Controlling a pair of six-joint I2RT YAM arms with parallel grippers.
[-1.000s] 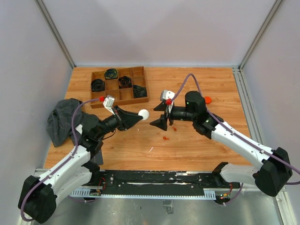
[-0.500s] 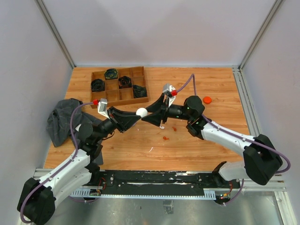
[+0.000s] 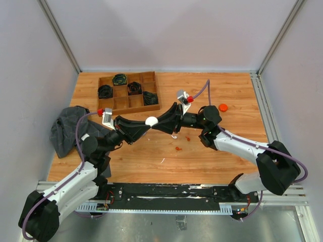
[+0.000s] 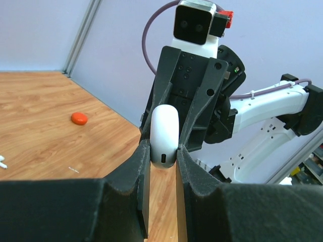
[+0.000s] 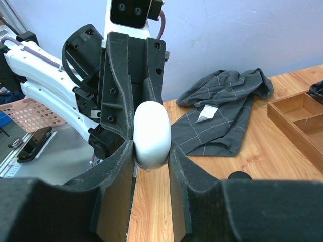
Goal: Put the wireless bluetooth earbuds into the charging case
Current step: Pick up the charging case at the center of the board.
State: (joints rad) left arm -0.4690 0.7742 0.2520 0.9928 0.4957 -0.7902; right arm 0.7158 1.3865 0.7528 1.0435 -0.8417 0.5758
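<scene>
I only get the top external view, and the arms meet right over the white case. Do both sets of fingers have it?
Observer: In its wrist view the left gripper has its fingers clamped on the lower end of the charging case.
Operator: And the right?
Observer: In its own wrist view the right gripper has its fingers pressed against both sides of the case.
Operator: Lid open?
Observer: It looks shut; neither wrist view shows a gap.

White oval charging case [image 3: 151, 121] aloft
</scene>
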